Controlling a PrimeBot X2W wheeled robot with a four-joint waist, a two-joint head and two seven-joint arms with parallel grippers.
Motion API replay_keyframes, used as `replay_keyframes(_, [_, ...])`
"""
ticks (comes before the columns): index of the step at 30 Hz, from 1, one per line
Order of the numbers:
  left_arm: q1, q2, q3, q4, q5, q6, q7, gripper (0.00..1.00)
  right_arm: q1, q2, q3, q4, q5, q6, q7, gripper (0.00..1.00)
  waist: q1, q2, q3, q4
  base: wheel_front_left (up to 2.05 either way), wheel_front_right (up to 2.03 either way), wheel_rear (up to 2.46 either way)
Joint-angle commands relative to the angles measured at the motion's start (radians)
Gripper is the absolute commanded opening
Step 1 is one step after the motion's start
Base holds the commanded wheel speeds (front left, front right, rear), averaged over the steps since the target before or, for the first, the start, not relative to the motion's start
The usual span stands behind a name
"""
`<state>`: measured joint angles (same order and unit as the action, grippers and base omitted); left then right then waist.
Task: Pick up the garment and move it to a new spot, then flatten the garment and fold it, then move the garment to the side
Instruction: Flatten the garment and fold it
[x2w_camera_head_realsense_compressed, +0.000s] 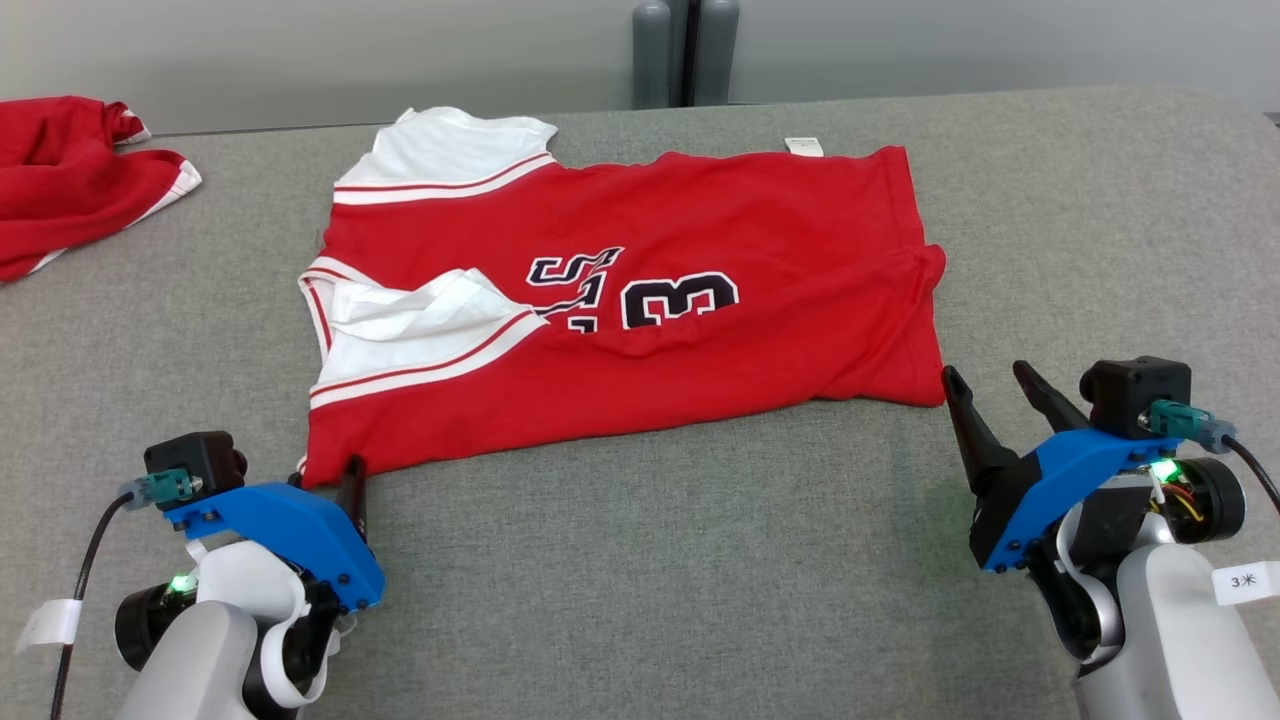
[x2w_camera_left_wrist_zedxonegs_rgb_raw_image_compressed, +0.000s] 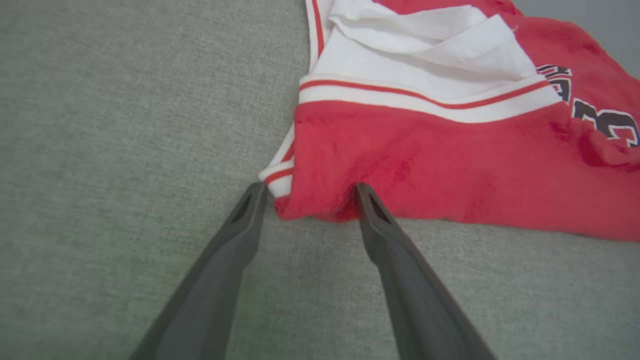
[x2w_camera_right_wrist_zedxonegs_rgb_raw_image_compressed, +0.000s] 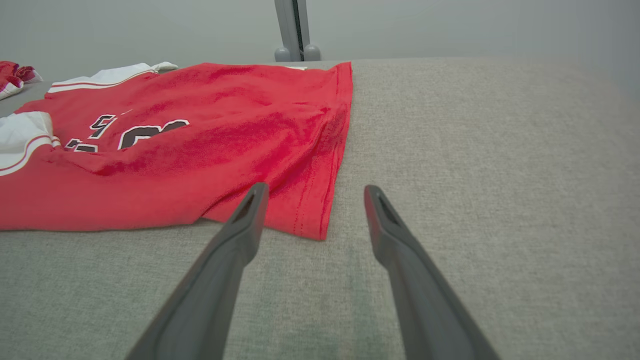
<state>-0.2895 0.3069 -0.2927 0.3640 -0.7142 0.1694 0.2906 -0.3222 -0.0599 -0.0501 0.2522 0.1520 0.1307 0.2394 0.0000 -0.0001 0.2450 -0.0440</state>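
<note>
The garment (x2w_camera_head_realsense_compressed: 620, 300), a red jersey with white sleeves, lies spread sideways in the middle of the grey desk (x2w_camera_head_realsense_compressed: 640, 560); its sleeves point to the left and its hem to the right; the near sleeve is turned in over the body, so I judge that the folding has begun but is not finished. The left hand (x2w_camera_left_wrist_zedxonegs_rgb_raw_image_compressed: 310, 190) is wide open and stands astride the near left corner of the garment, one finger at the striped trim and the other touching the red edge; nothing is gripped yet. The right hand (x2w_camera_head_realsense_compressed: 986, 372) is also wide open and empty; it waits just beside the near right corner, a little apart from the cloth. Probably the two hands are placed so because both near corners must be taken together, to lift the near edge evenly; closing too shallow could catch only the top layer. A second red garment (x2w_camera_head_realsense_compressed: 70, 180) lies at the far left, well apart.
</note>
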Motion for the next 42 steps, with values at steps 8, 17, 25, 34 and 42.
replay_keyframes(8, [-0.033, -0.013, 0.009, -0.008, -0.005, -0.010, -0.052, 0.00, -0.068, 0.010, -0.036, 0.136, 0.006, 0.000, 0.008, 1.00, 0.0000, 0.0001, 0.020, 0.017, 0.00, 0.00, 0.00])
replay_keyframes(17, [-0.053, -0.026, -0.004, -0.032, 0.003, -0.027, -0.082, 0.00, -0.179, 0.008, -0.042, 0.370, 0.047, 0.000, -0.012, 1.00, 0.0000, 0.0001, 0.030, 0.053, 0.00, 0.00, 0.00])
replay_keyframes(25, [-0.053, -0.032, 0.002, -0.040, 0.000, -0.036, -0.124, 0.00, -0.250, 0.008, -0.044, 0.492, 0.066, 0.000, -0.083, 0.00, 0.0000, 0.0001, 0.015, 0.059, 0.00, 0.00, 0.00])
replay_keyframes(34, [0.017, 0.012, 0.000, -0.172, 0.017, -0.027, -0.130, 0.00, -0.164, -0.023, -0.048, 0.351, 0.122, 0.000, -0.072, 0.00, 0.0000, 0.0001, -0.028, 0.048, 0.00, 0.00, 0.00])
replay_keyframes(42, [0.214, 0.064, -0.018, -0.397, 0.014, 0.035, -0.063, 0.00, 0.107, -0.050, -0.064, 0.031, 0.196, 0.000, 0.041, 0.00, 0.0000, 0.0001, -0.051, 0.043, 0.00, 0.00, 0.00])
